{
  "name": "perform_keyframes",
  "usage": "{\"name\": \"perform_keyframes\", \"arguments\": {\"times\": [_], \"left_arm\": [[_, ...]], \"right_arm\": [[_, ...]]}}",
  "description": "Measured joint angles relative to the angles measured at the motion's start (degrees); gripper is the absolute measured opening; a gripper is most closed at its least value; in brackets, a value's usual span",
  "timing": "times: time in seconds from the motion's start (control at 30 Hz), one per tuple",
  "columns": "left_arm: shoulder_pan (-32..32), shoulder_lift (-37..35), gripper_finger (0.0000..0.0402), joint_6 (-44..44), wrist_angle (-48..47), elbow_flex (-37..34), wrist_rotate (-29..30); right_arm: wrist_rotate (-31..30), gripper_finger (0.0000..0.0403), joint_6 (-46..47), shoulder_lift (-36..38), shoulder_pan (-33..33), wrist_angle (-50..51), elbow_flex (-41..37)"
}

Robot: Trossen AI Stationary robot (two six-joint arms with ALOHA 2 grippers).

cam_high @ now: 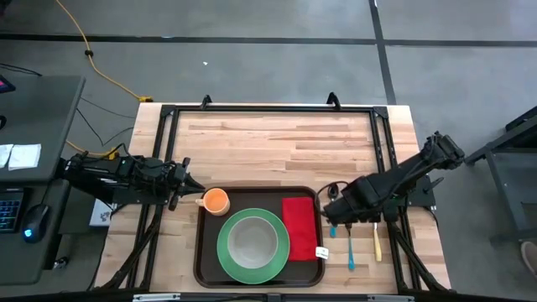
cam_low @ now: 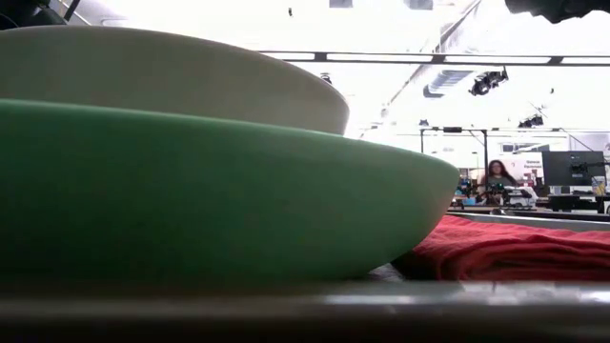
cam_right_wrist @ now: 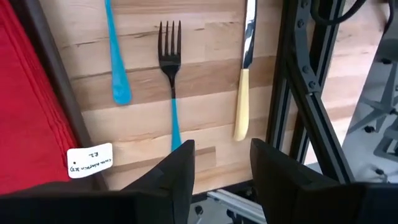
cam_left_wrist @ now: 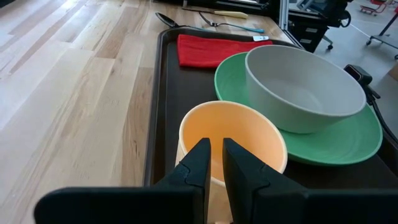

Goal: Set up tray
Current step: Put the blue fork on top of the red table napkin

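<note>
green plate (cam_low: 191, 191) hides part of the tray (cam_low: 305, 310)

A pale orange round cup (cam_left_wrist: 233, 140) stands near the two dark fingers of the left gripper (cam_left_wrist: 217, 163), on a dark brown rimmed plastic tray (cam_left_wrist: 171, 93). A grey bowl (cam_left_wrist: 301, 87) is seated on a green round plate (cam_left_wrist: 348, 140) beside it, and a folded red cloth napkin (cam_left_wrist: 208, 50) is laid beyond them.

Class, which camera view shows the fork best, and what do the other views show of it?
The right wrist view: the fork lies there on bare wood, black tines and blue handle clear, between two other utensils. The high view shows only a thin blue handle right of the tray. The left wrist view shows it far off. The low view misses it.
</note>
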State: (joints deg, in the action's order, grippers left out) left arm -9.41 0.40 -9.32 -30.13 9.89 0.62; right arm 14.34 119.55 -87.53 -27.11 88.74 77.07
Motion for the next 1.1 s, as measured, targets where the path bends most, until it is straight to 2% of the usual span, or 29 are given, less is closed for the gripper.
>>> {"name": "perform_keyframes", "arguments": {"times": [0.23,0.47,0.63,0.87,1.1], "left_arm": [[0.0,0.0,0.0074,0.0,0.0,0.0,0.6],[0.0,0.0,0.0074,0.0,0.0,0.0,0.6],[0.0,0.0,0.0074,-0.8,0.0,0.0,0.5],[0.0,0.0,0.0074,-1.4,0.0,0.0,0.6],[0.0,0.0,0.0074,-1.5,0.0,0.0,2.9]], "right_arm": [[1.0,0.0134,-0.5,0.6,-1.2,-0.9,-7.0],[-0.3,0.0134,-1.4,7.0,-1.2,-18.1,-18.6],[0.7,0.0134,-1.1,9.7,-1.2,-24.6,-24.4],[0.3,0.0134,-1.3,9.3,-1.2,-30.8,-26.8],[0.1,0.0134,-1.3,5.7,-2.8,-33.8,-27.0]]}}
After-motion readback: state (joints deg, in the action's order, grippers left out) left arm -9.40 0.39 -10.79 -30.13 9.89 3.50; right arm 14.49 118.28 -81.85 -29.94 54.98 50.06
